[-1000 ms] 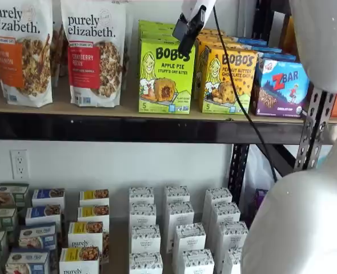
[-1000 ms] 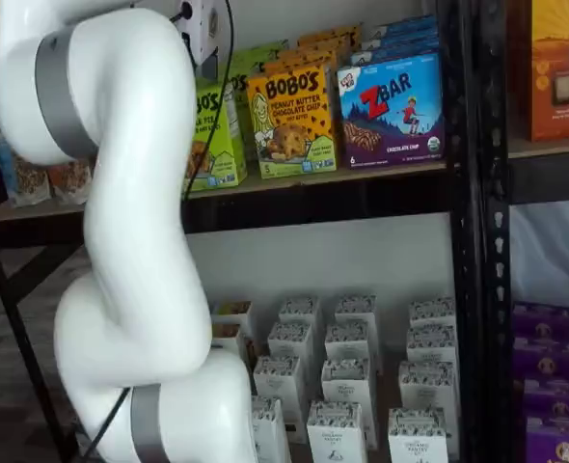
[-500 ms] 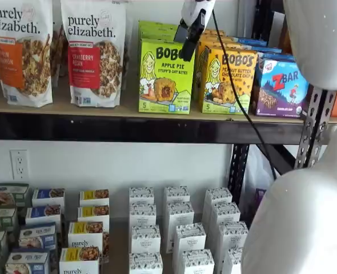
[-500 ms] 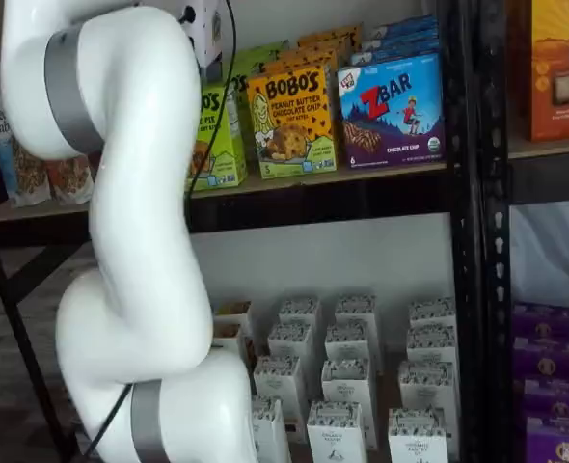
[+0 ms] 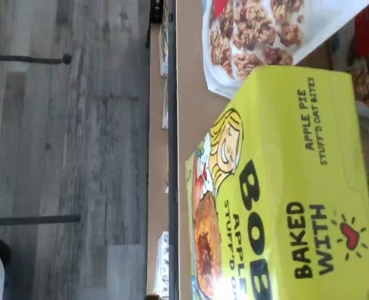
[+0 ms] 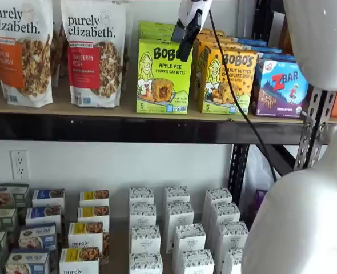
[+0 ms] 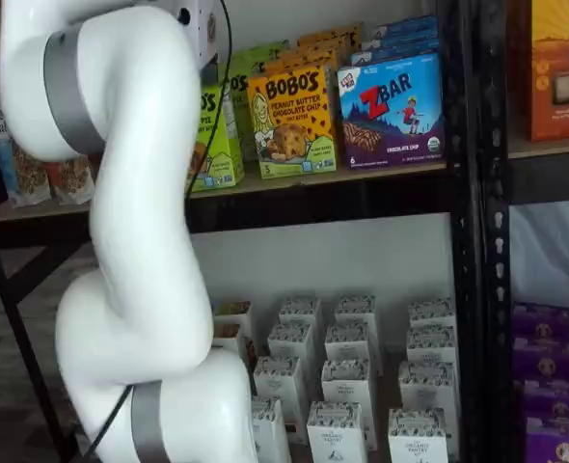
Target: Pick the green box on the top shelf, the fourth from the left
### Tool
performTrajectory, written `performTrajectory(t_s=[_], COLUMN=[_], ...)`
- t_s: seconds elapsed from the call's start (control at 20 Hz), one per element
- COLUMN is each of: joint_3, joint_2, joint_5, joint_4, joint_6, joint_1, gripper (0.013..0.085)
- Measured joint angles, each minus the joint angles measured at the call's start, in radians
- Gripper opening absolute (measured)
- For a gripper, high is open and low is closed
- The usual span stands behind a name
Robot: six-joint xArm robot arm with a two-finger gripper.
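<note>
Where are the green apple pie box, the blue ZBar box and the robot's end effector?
green box (image 6: 164, 77): a shelf view, front panel.
ZBar box (image 6: 283, 87): a shelf view, front face.
end effector (image 6: 184, 43): a shelf view, black fingers above the green box.

Light is even and soft in both shelf views, bright on the white wall and on the white arm (image 7: 135, 193), whose shell carries broad pale sheen. Under the top shelf (image 6: 128, 128) the black rail casts a faint shadow band on the wall. The lower shelf sits dimmer. In the wrist view the green box (image 5: 284, 200) fills much of the frame at close range; its large lettering reads soft, and its nearest end keeps its colour. The grey floor (image 5: 65, 150) there looks slightly smeared. Print on the small lower cartons (image 6: 177, 228) is too fine to read.
</note>
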Motion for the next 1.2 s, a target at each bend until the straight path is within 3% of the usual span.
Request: performTrajectory(t_s=[0.5,1.2], joint_3=[0.009,0.007], joint_2=[-0.016,0.001], joint_5=[-0.040,-0.009], joint_4=[0.005,-0.062], joint_6=[0.008,0.027], joint_1=[0.004,0.037], gripper=[0.0850,0.0850])
